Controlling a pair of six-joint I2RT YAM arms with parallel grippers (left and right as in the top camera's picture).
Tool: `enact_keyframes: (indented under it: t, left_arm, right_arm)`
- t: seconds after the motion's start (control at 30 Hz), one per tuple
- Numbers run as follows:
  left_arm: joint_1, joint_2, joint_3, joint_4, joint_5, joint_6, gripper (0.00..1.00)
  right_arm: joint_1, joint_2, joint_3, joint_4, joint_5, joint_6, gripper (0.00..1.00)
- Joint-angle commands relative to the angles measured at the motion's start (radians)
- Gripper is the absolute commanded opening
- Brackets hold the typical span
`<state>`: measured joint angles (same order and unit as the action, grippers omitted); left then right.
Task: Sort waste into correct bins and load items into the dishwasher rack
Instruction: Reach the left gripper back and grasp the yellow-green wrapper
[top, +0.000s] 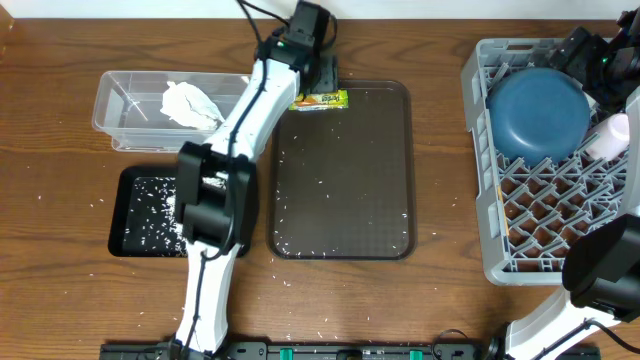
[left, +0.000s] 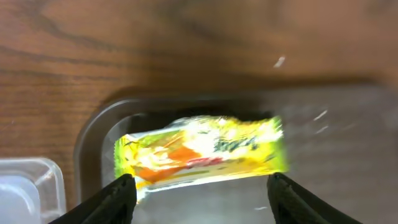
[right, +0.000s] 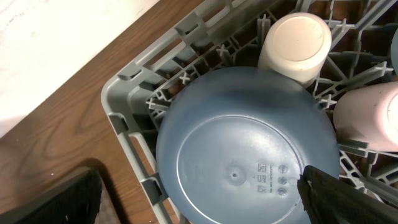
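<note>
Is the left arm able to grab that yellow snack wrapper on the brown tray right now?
Probably yes. The left gripper hangs right above the snack wrapper with its jaws open, one finger on each side. The wrapper lies flat in a corner of the brown tray, and nothing covers it.

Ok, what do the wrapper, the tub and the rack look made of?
Wrapper: thin glossy film, probably plastic or foil; it crinkles and glints.
Tub: clear hard plastic; the table shows through its walls.
Rack: grey moulded plastic, matt, with lattice ribs.
</note>
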<state>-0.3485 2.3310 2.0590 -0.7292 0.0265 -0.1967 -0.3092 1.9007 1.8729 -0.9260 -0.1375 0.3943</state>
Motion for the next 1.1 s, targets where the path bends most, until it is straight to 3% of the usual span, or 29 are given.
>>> enact_keyframes:
  t: [0.0, 0.17, 0.3, 0.8, 1.07]
  left_arm:
    - [0.002, 0.002, 0.003, -0.029, -0.019, 0.316, 0.7]
    - [0.002, 0.003, 0.001, -0.062, -0.018, 0.449, 0.71]
    - [0.002, 0.003, -0.019, -0.078, 0.068, 0.565, 0.74]
    - [0.002, 0.039, -0.047, -0.006, 0.093, 0.753, 0.74]
    - [0.003, 0.093, -0.047, 0.056, 0.093, 0.795, 0.63]
  right_arm:
    - [-0.004, -0.019, 0.016, -0.002, 0.006, 0.009, 0.99]
    - [-0.004, -0.019, 0.016, -0.002, 0.006, 0.009, 0.99]
    - [-0.004, -0.019, 0.016, -0.002, 0.006, 0.009, 0.99]
    - [-0.004, -0.019, 0.016, -0.002, 0.006, 0.009, 0.99]
    - [-0.004, -0.019, 0.016, -0.002, 0.006, 0.009, 0.99]
